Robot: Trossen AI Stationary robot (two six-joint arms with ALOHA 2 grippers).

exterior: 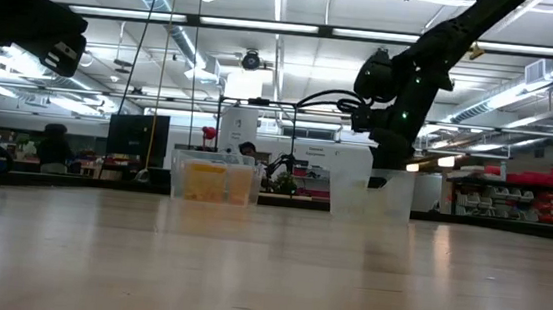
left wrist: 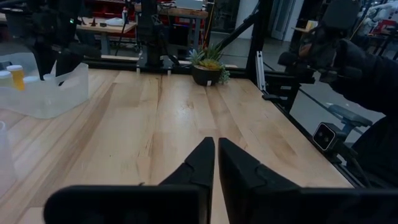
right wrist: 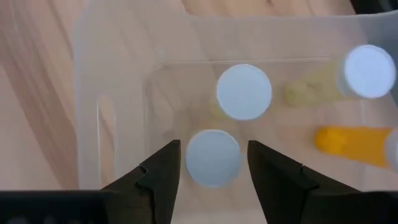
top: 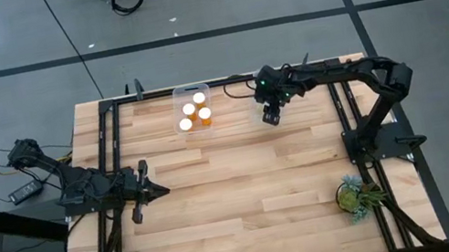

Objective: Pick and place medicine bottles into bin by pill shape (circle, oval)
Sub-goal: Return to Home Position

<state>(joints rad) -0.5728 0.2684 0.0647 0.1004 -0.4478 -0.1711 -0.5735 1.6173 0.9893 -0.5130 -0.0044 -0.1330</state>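
My right gripper (right wrist: 212, 180) hangs open, pointing down into a clear plastic bin (right wrist: 112, 93) at the table's far middle, also seen in the low view (exterior: 371, 193). Its fingers stand on either side of the round white cap of an upright medicine bottle (right wrist: 212, 157), with small gaps. In the same bin stand two more white-capped bottles (right wrist: 244, 92) (right wrist: 369, 71) and an orange one (right wrist: 351, 144). A second clear bin (top: 194, 108) to the left holds several orange bottles. My left gripper (left wrist: 216, 155) waits shut and level over the table's left side.
A small potted plant (top: 355, 196) stands near the table's right near corner. Black frame rails (top: 347, 113) run along the table's edges. Bare wood lies between the bins and the near edge.
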